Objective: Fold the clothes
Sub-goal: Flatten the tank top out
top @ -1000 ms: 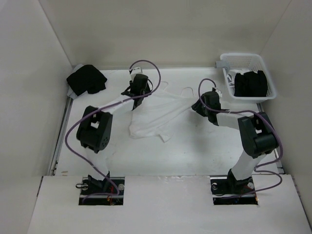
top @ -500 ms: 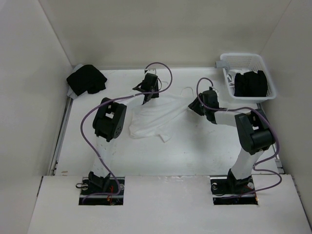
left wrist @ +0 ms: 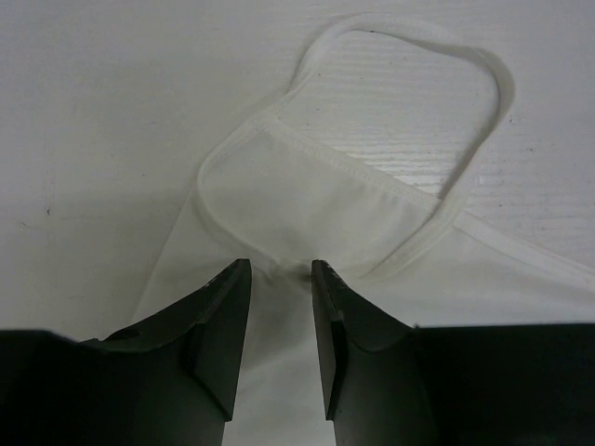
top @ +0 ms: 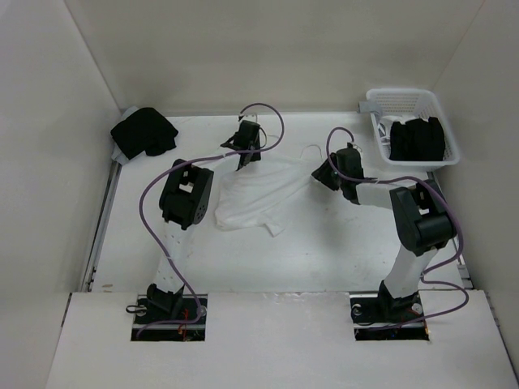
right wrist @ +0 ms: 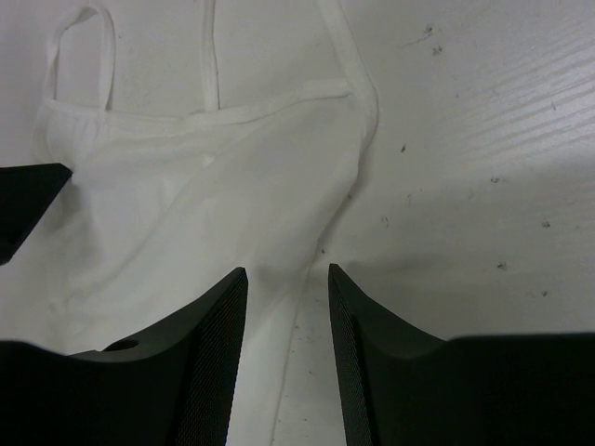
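Setting up the first grip: the camisole [top: 261, 193] lies crumpled mid-counter [top: 324, 251], not yet spread flat, so no fold is made. The left claw [top: 242, 160] sits at its far-left top corner and the right claw [top: 323, 175] at its right edge, both low over the cloth.

Both claws stand partly open. Each has fabric lying between its fingers, with nothing pinched that I can see (the left may be brushing the cloth; it's hard to tell).

Next move, as I judge it: close on both corners, then lift and pull apart to flatten the cloth before folding.

The overhead view shows the whole layout, including a black garment [top: 144, 131] far left and the basket [top: 375, 121] far right, but hides the finger gaps. The left wrist view shows a strap loop [left wrist: 409, 28] just beyond the fingertips and a hem seam. The right wrist view shows the side edge running between its fingers [right wrist: 218, 344].
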{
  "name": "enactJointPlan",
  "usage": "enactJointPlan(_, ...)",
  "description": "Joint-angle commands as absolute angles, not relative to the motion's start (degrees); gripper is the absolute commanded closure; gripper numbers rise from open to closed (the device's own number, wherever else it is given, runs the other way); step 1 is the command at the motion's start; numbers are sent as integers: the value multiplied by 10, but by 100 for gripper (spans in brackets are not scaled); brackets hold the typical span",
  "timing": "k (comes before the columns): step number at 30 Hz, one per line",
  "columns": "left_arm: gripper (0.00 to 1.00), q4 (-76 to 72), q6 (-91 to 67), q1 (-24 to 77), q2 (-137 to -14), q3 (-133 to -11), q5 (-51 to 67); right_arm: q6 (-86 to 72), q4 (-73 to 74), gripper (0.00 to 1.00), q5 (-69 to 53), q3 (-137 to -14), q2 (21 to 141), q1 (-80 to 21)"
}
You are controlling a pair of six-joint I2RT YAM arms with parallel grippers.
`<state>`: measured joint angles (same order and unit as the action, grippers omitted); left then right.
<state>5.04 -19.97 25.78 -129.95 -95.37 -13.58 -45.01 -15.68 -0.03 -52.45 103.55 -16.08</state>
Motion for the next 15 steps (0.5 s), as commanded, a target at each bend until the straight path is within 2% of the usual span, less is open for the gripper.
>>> enactJointPlan(1, 71, 47, -187, 260, -1298, -987, -129, -454, -189, 55, -5, -548, 1043, -158)
enactJointPlan(7, 89, 48, -192, 255, -1296, -986, -139, -457, -186, 54, -3, -556, 1056, -156)
enactJointPlan(15, 94, 21, -224, 254, -1217, -935, -156, -465, -167, 52, 11, -580, 1071, -151)
